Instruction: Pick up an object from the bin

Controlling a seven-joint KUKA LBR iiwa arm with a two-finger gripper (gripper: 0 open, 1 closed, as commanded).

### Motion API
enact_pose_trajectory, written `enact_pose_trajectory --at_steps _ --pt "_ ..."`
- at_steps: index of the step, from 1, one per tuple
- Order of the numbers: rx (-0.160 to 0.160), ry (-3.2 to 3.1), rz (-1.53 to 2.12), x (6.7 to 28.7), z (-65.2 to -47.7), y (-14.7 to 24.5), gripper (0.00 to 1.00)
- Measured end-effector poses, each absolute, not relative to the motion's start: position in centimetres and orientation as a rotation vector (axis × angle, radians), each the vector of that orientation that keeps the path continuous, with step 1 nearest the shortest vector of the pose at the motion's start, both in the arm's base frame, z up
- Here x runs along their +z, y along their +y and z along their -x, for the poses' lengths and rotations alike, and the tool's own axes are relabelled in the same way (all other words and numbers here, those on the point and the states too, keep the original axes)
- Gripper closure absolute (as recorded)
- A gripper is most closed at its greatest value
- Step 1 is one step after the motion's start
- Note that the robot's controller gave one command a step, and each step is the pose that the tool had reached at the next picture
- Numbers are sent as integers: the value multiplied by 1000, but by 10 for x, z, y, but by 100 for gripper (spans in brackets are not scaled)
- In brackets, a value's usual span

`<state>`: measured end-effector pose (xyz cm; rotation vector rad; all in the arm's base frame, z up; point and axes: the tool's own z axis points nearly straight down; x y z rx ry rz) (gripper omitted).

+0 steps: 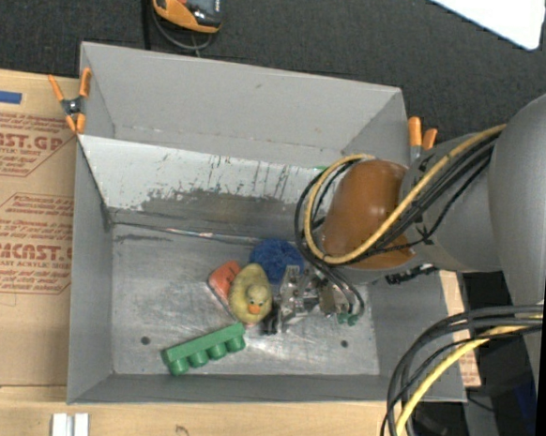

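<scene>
**A:** Entry one, the container?

**B:** Grey metal bin (155, 278), one. Contents, four pieces on its floor:
- yellow rubber duck (251, 293), near the middle
- orange piece (221, 279), touching the duck on the side away from the arm
- blue lump (275, 255), just behind the duck
- green studded brick (204, 348), lying flat in front, apart from the cluster

**A:** Entry two, the pincer?

**B:** Pincer (288, 308), low in the bin, just beside the duck on the arm's side. Released or clenched: cannot tell. Nothing seen held in it.

**A:** Step in hand?

**B:** Judged as approach, with no grasp made yet. The duck is the nearest candidate. The next move calls for centring on the duck and gripping it without catching the orange piece or the blue lump crowded against it.
</scene>
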<state>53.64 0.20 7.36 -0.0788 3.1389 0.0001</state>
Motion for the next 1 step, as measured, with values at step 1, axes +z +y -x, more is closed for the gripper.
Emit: enact_pose_trajectory --at_steps 1 --pt "1 3138 32 203 -540 -8 100"
